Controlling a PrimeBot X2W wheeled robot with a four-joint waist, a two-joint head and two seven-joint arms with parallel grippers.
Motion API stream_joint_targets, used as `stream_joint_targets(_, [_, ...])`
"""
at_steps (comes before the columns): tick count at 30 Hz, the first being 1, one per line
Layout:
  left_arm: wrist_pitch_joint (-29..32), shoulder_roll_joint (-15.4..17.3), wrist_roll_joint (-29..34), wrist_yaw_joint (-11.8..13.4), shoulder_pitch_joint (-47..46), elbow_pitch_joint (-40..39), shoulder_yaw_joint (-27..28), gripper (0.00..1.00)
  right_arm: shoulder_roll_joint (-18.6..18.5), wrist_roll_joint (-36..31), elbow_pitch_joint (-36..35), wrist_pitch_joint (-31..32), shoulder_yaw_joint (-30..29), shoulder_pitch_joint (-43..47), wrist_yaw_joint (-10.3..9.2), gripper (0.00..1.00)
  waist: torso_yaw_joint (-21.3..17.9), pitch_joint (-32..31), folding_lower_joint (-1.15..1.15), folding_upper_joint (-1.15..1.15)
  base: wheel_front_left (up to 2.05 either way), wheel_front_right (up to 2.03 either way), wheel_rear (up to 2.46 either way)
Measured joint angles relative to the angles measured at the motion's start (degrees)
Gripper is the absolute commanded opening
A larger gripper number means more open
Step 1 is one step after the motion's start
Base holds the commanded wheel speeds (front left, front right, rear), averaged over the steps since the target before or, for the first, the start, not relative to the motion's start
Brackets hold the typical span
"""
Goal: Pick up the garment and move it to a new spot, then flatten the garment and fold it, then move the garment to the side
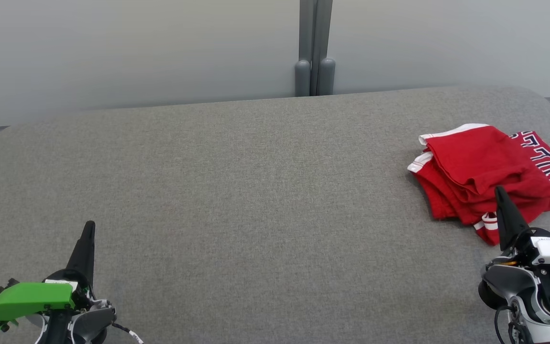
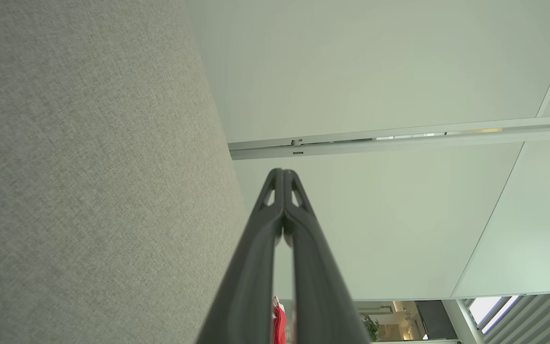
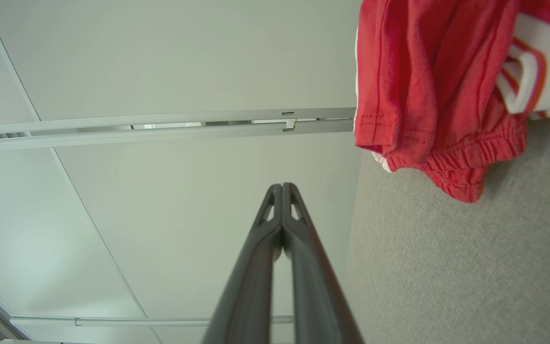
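The red garment [image 1: 485, 172] lies folded at the right of the head view. The frame edge cuts off its far side, and I can only partly read its dark-and-white lettering. My right gripper [image 1: 498, 191] overlaps its lower hem there, but the wrist view shows the fingers pressed together on nothing, with the cloth off to the upper right. At the lower left, my left gripper [image 1: 89, 224] is clenched too, and empty. The cloth is soft jersey with white cuffs and a gathered elastic band. It lies on a grey woven tabletop [image 1: 256, 191] with rounded corners.
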Motion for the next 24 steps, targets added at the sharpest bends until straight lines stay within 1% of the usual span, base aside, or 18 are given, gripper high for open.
stream_joint_targets(24, [0.0, -0.04, -0.01, 0.0, -0.01, 0.0, 0.0, 0.0, 0.01, 0.02, -1.03, -0.08, 0.23, 0.0, -0.13, 0.0, 0.01, 0.03, 0.0, 0.0, 0.0, 0.0, 0.0])
